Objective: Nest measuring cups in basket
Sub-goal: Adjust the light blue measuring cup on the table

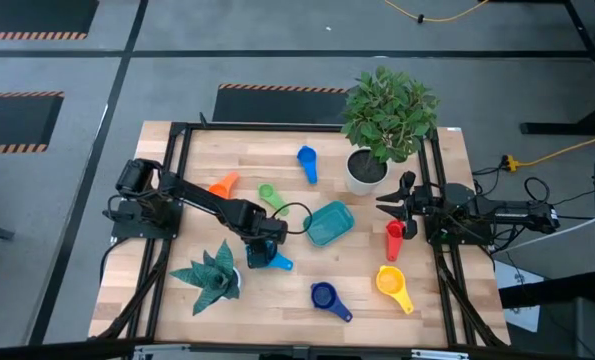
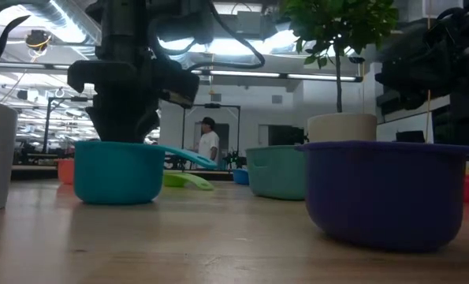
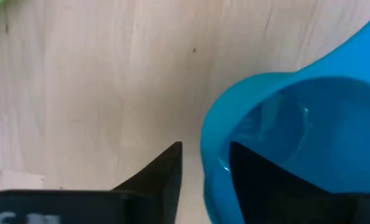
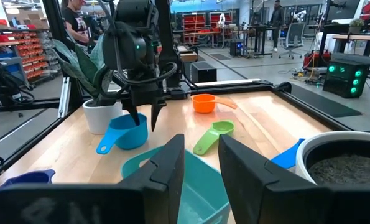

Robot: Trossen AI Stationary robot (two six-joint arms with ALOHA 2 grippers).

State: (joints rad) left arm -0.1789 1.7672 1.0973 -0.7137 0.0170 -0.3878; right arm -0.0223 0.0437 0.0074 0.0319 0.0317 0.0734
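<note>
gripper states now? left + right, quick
Left gripper: fingers straddle the rim of the light blue cup, one inside, one outside; firm grip cannot be told.
Right gripper: holds nothing, jaws slightly apart, waiting to the right of the basket.

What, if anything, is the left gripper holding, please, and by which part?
The left gripper has its jaws astride the rim wall of the light blue measuring cup, one inside and one outside; whether they have closed firmly cannot be told.

Light blue cup (image 1: 261, 254), teal basket (image 1: 329, 223)
</note>
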